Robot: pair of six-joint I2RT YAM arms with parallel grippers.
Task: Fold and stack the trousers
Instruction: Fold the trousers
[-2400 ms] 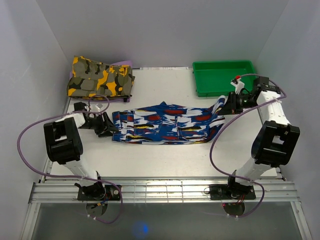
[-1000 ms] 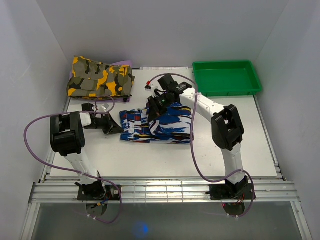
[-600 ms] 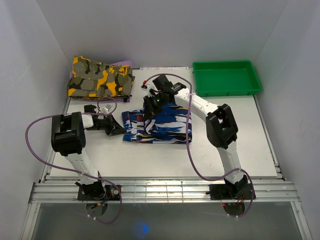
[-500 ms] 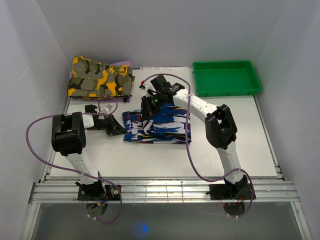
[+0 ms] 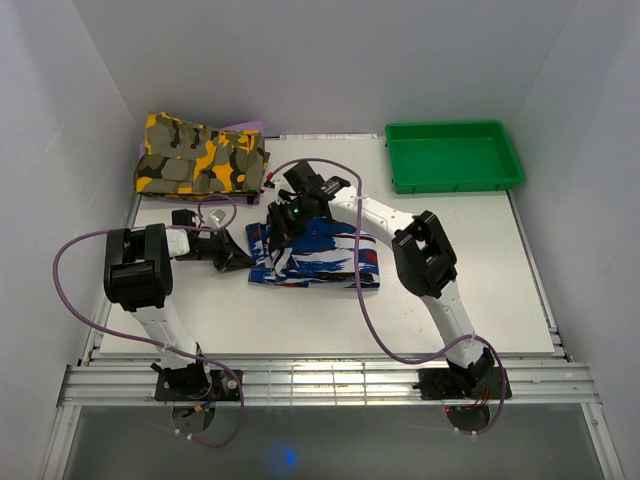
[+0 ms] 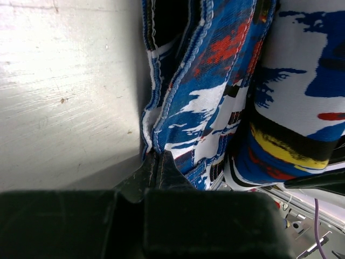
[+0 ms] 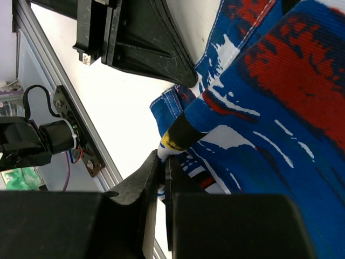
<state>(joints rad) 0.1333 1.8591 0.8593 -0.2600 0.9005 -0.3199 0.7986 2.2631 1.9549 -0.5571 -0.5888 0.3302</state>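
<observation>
Two arms now meet over the royal-blue, brush-streaked trousers [image 5: 315, 255], which lie just left of the desk's [image 5: 300, 320] centre, toward 9 o'clock. A couple of seconds ago they stretched across the middle, your right end effector [image 5: 283, 222] holding their end out at 3 o'clock. That end has since been swept across, and the cloth is now a compact doubled bundle, so the first fold looks all but laid. The stacking of this pair is not yet begun.

Your left end effector [image 5: 240, 258] has its fingers together on the stitched edge at the bundle's 9 o'clock side, as its wrist view shows. The right one's fingers are pinched on a fold of the same cloth.

From overhead, the right wrist covers the spot where the carried end meets the held edge, so you cannot tell whether the two line up. The layers underneath are hidden too. The camouflage garment [image 5: 200, 155] sits at 10 o'clock and the green tray [image 5: 450, 187] at 1 o'clock.
</observation>
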